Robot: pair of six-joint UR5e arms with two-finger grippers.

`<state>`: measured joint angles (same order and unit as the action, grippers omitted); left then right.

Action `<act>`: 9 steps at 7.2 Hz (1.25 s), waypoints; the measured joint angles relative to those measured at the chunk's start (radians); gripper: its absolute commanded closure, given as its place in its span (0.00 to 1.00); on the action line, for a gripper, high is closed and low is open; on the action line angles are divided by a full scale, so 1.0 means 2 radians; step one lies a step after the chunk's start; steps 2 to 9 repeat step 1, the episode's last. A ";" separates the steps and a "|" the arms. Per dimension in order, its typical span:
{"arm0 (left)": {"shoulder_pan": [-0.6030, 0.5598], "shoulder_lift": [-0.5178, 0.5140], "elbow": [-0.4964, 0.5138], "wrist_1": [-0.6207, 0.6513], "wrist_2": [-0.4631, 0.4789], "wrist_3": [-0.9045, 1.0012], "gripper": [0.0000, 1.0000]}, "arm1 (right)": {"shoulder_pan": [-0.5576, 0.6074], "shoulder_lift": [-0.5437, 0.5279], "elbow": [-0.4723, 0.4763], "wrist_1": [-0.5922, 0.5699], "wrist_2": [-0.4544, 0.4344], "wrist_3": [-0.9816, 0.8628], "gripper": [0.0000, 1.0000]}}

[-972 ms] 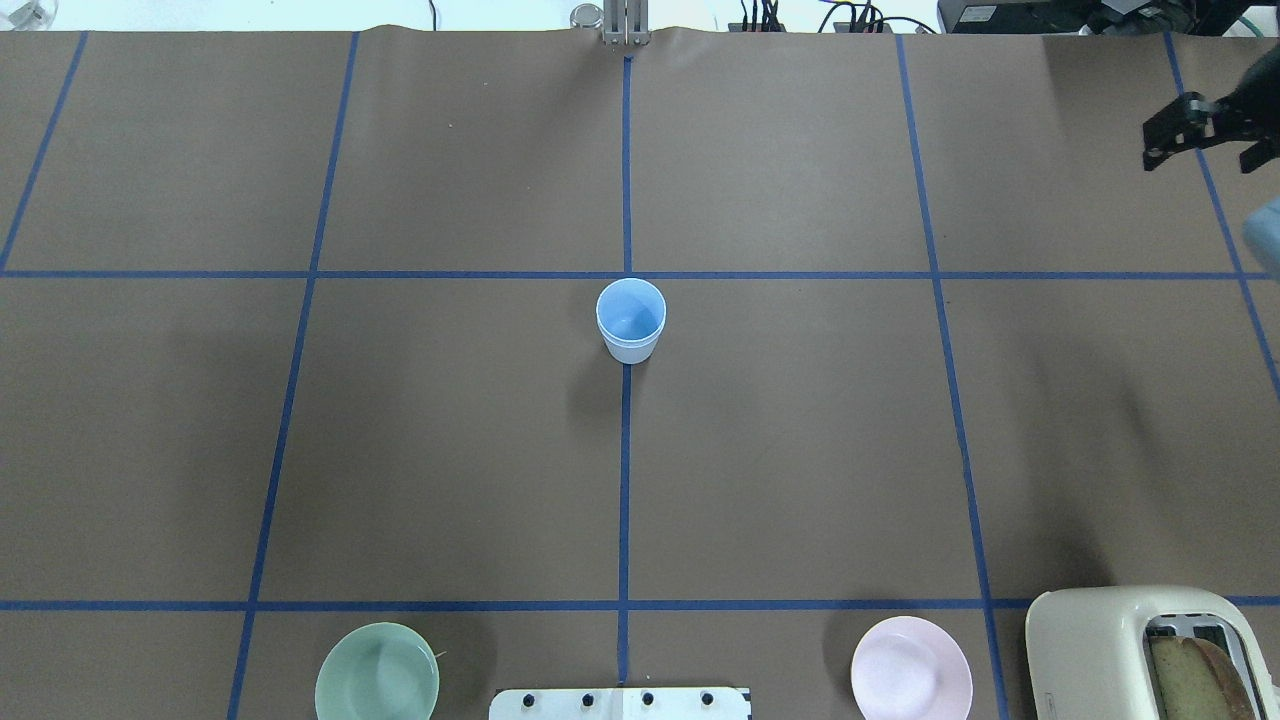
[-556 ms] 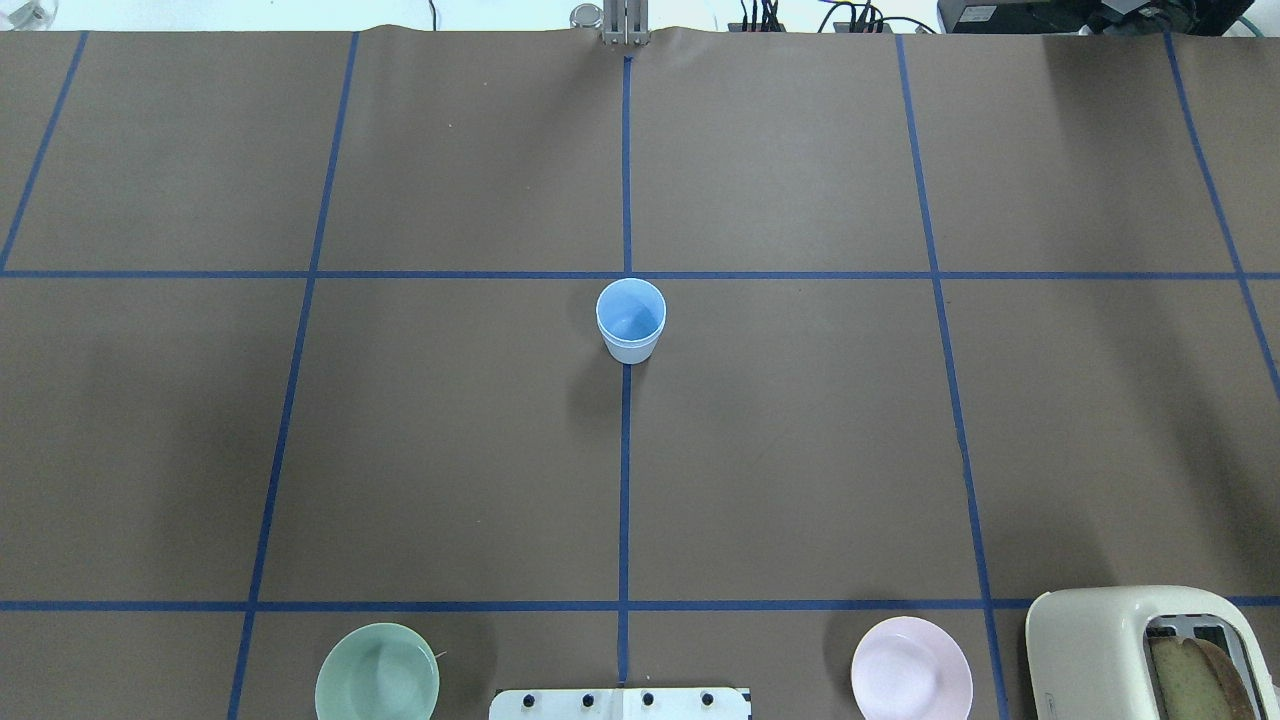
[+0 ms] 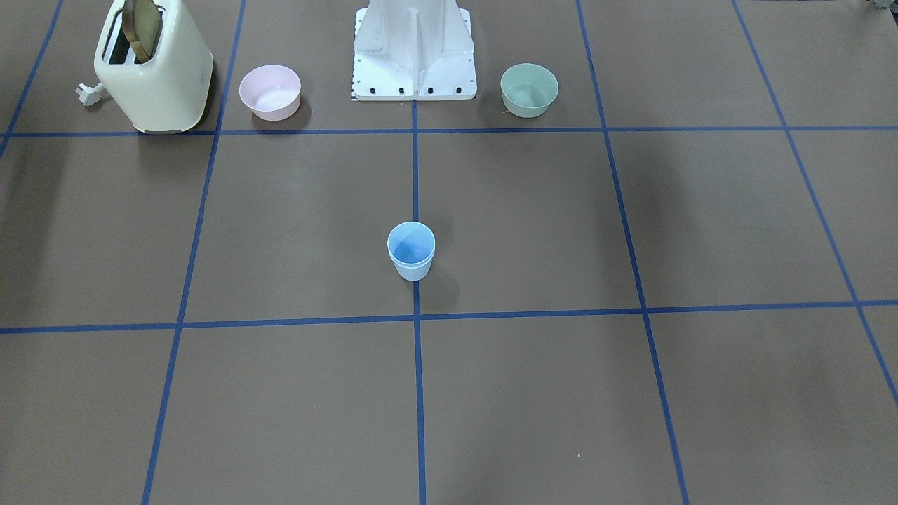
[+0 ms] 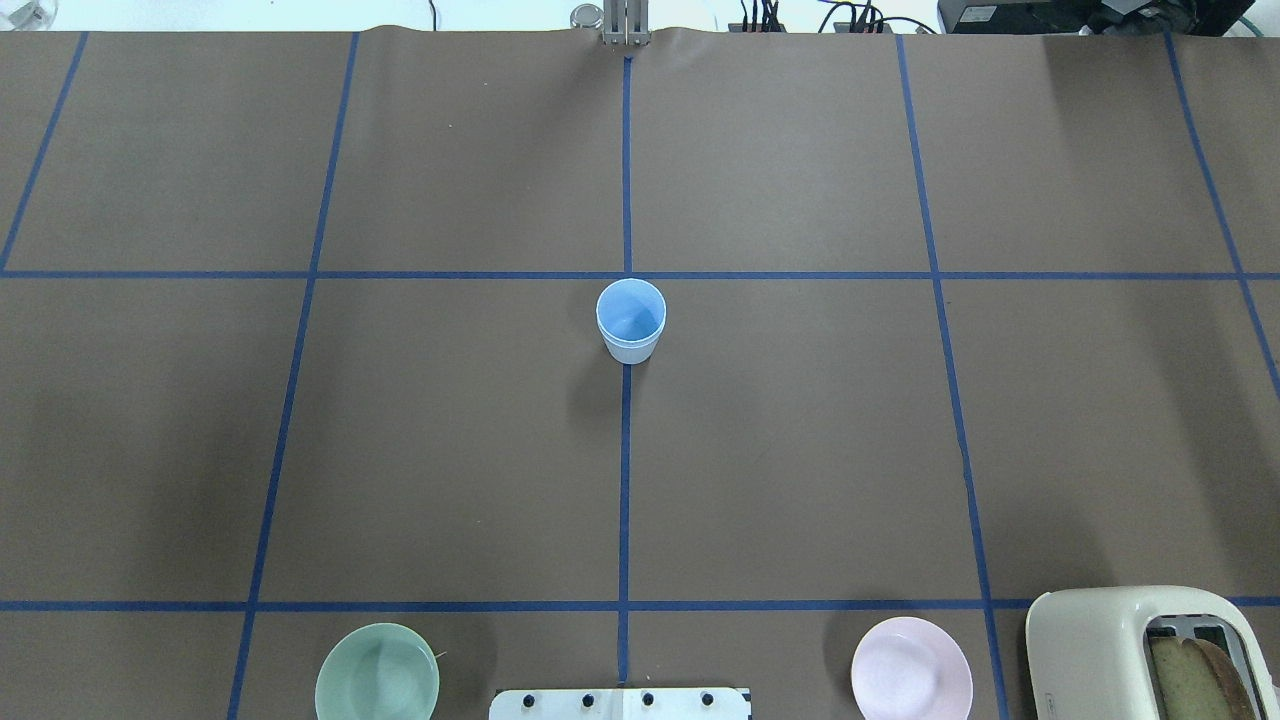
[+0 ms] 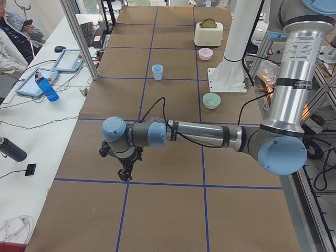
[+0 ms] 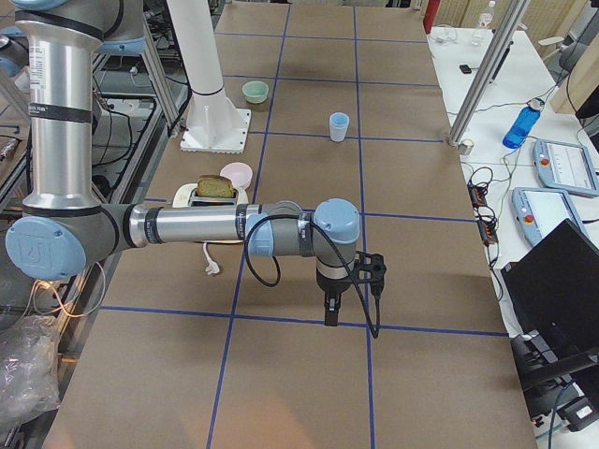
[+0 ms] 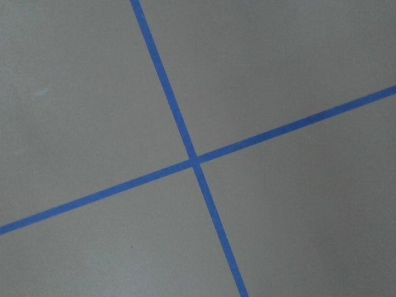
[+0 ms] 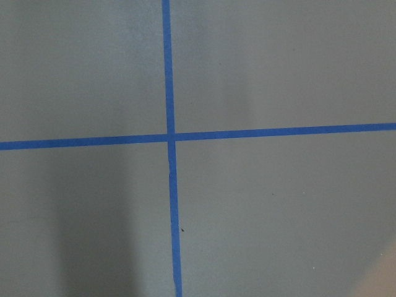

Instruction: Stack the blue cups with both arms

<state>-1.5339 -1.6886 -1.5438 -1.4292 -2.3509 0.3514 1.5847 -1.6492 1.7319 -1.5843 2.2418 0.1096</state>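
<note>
The cups (image 4: 630, 322) look nested at the centre of the table (image 4: 800, 450). I judge them light, thin, slick plastic, best pinched at the rim. My left gripper (image 5: 125, 173) and right gripper (image 6: 331, 314) hang far off; both are open.

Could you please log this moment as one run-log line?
blue cups: nested, upright, centre | left gripper: away | right gripper: away

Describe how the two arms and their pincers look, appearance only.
Both the left arm and right arm are silver tubes with grey joint housings and round light-blue caps. A black cable loops along each wrist. The left pincer and right pincer are small and black.
</note>
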 measured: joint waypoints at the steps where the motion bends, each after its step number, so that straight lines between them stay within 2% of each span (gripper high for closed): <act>1: 0.000 0.010 -0.008 0.001 0.000 0.000 0.01 | 0.002 -0.003 0.001 -0.001 0.000 -0.001 0.00; 9: 0.000 0.010 -0.008 0.001 0.000 0.000 0.01 | 0.002 -0.003 0.001 -0.001 0.000 -0.001 0.00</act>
